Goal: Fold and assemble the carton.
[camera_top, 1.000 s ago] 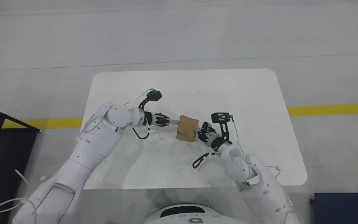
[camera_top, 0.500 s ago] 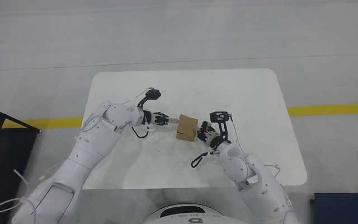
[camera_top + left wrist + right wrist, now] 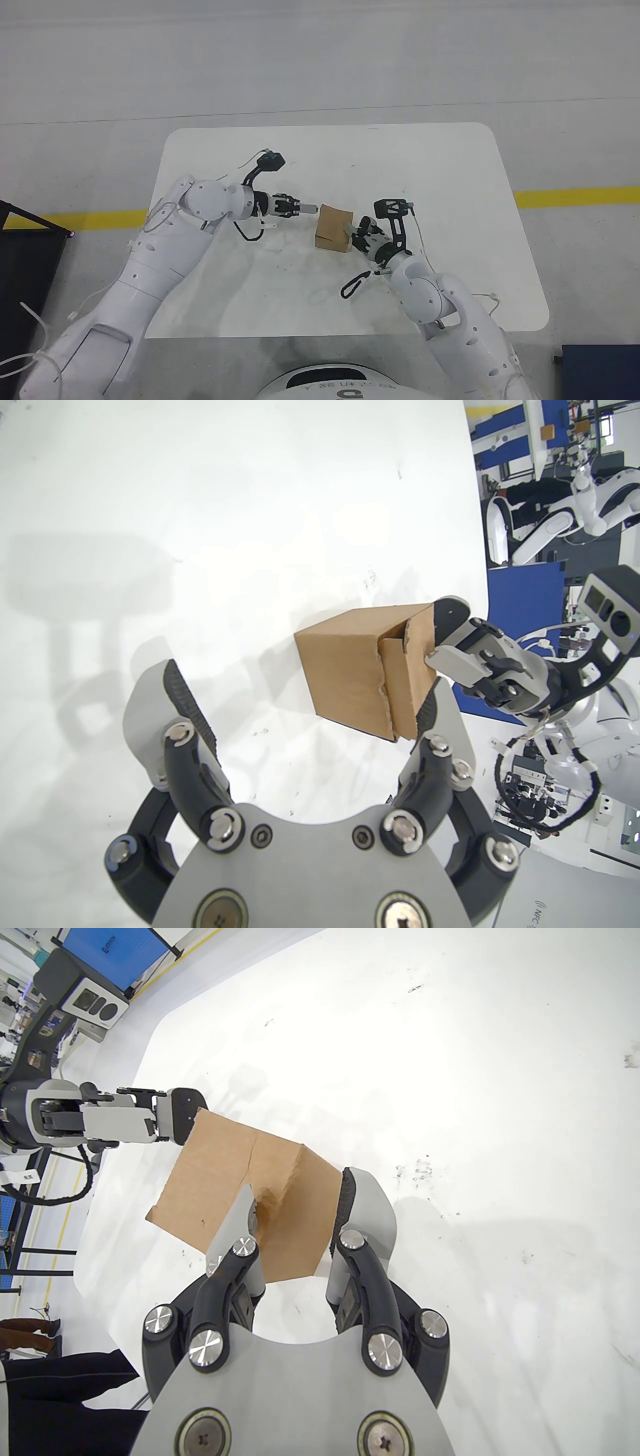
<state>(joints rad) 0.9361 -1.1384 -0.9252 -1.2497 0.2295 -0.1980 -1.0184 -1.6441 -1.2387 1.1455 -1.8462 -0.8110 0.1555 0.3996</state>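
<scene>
The white table [image 3: 450,160] has rounded corners and carries grey scuff marks [image 3: 415,1170] on its top. Beyond its side edges a yellow floor stripe [image 3: 575,196] runs across the grey floor.

The left arm [image 3: 190,212] lies over the table's left side and the right arm [image 3: 435,295] comes in over the near edge. Both point inward to the same spot.

The carton [image 3: 334,228], a small brown cardboard box, sits at about the middle of the table, between the two claws. Its body is squared up into a box. The end facing the right arm shows flaps partly turned in, with ragged edges and a dent in the wall. Whether its underside rests on the table cannot be told.

The right gripper [image 3: 297,1193] straddles the carton's wall at that end, one finger inside the opening and the other pressed on the outer face.

The left gripper [image 3: 306,209] is released, its fingers spread wide. One black pad [image 3: 182,1120] is just short of the carton's opposite corner.
</scene>
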